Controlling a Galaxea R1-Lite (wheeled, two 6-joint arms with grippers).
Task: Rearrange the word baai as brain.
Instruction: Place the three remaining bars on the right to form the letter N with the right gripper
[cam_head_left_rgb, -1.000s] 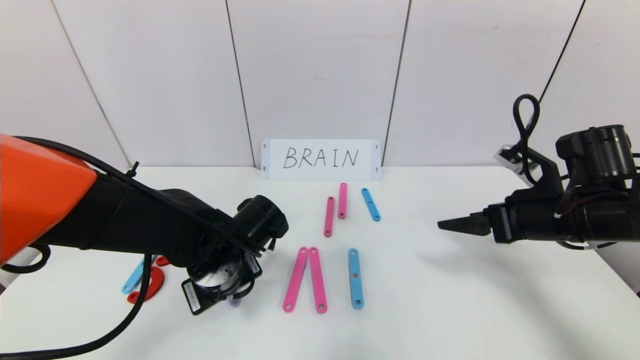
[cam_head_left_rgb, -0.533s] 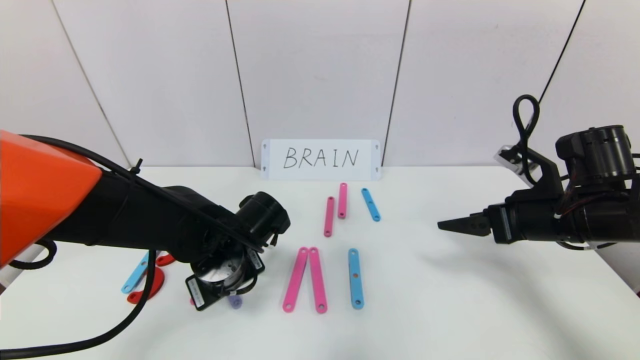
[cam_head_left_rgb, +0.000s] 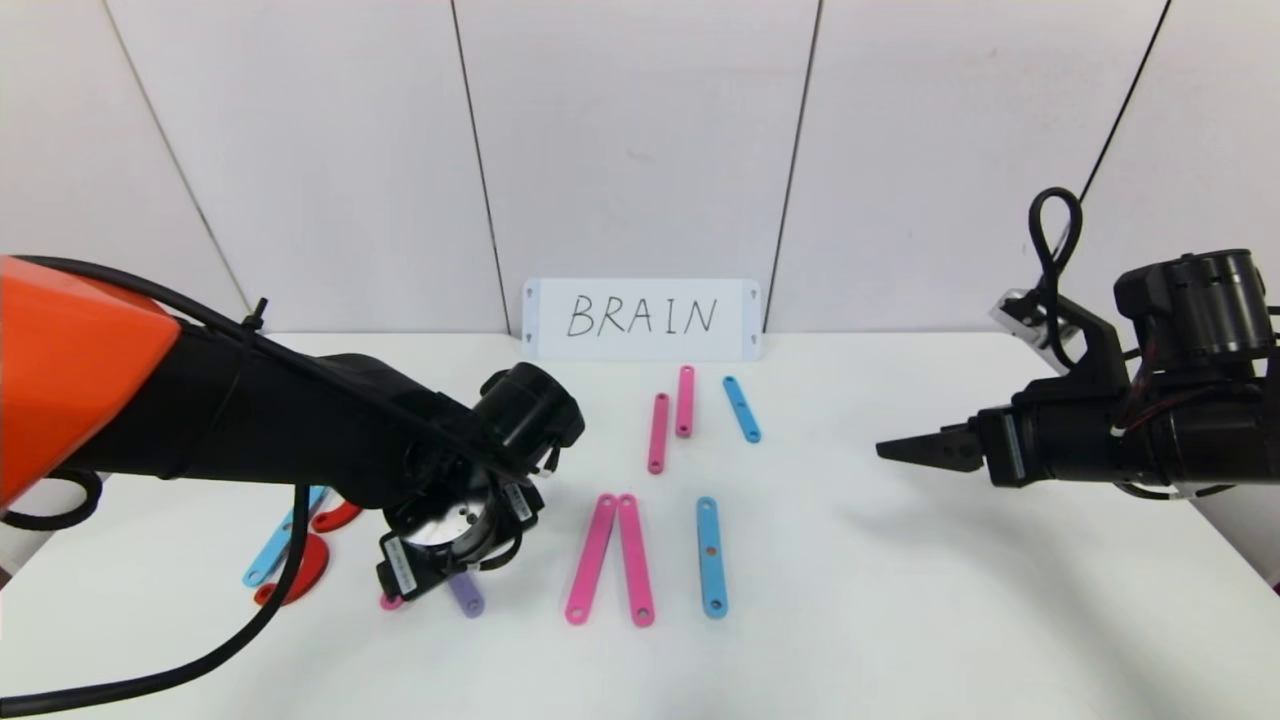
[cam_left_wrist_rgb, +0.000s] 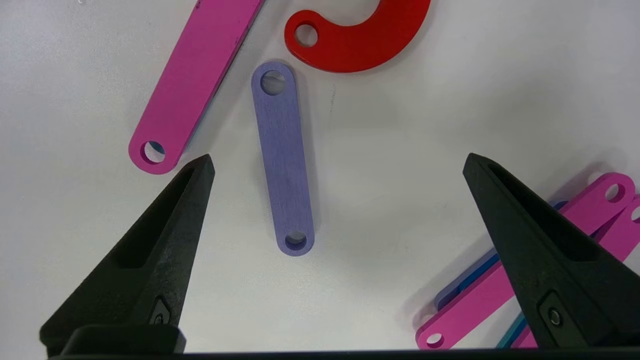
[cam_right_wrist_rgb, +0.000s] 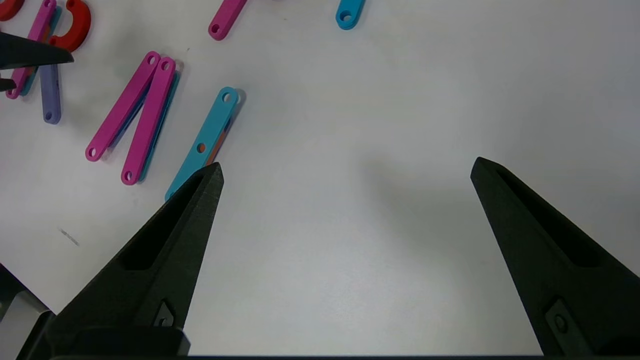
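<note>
Left gripper (cam_left_wrist_rgb: 337, 162) hangs low over the table, jaws spread wide, empty. Short purple strip (cam_left_wrist_rgb: 283, 157) lies flat between the fingertips, nearer one finger, its far end just beside the red half-ring (cam_left_wrist_rgb: 360, 37); a pink strip (cam_left_wrist_rgb: 192, 82) sits beyond the near finger. For a clean pick the gripper should probably centre over the strip's middle and close across its width, clear of the pink strip. Right gripper (cam_head_left_rgb: 915, 450) is parked well apart, also wide open.

We record bright, even overhead light. Soft shadow lies on the white desk (cam_head_left_rgb: 900, 620) under the right arm. Strip shadows are faint and short. No glare; all views sharp.
</note>
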